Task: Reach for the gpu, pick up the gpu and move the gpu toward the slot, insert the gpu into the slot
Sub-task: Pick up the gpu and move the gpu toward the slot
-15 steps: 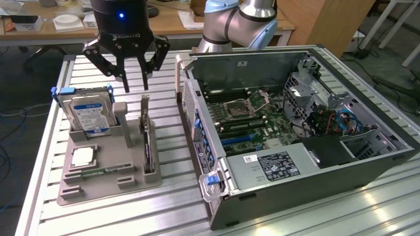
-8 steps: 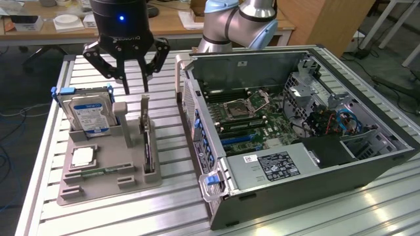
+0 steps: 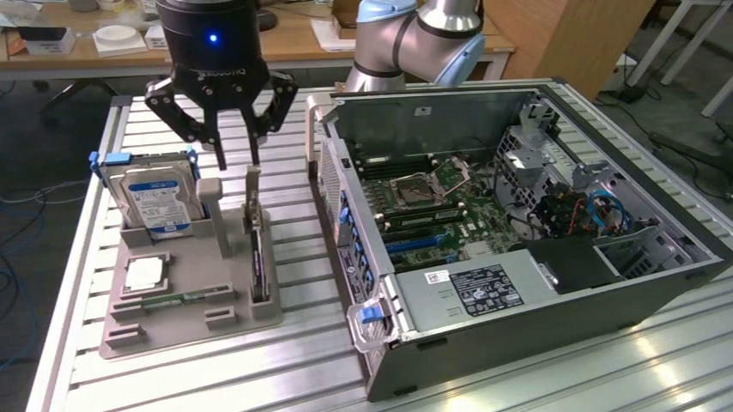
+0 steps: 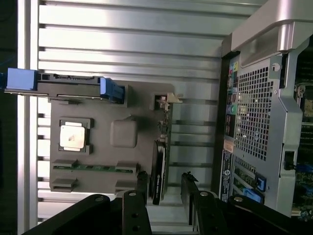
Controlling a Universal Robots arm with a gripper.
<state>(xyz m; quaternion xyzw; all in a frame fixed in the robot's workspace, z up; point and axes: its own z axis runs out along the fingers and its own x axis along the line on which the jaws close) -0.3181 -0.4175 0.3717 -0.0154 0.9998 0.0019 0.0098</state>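
Gpu not yet gripped: hovering just above it with pincer spread wide and empty; lifting, carrying and seating in blue slot all left to do.

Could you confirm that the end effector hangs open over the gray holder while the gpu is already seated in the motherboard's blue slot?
Not quite: the gpu stands on edge in the gray holder below the open end effector, as the exterior view shows; the blue slot holds no card.
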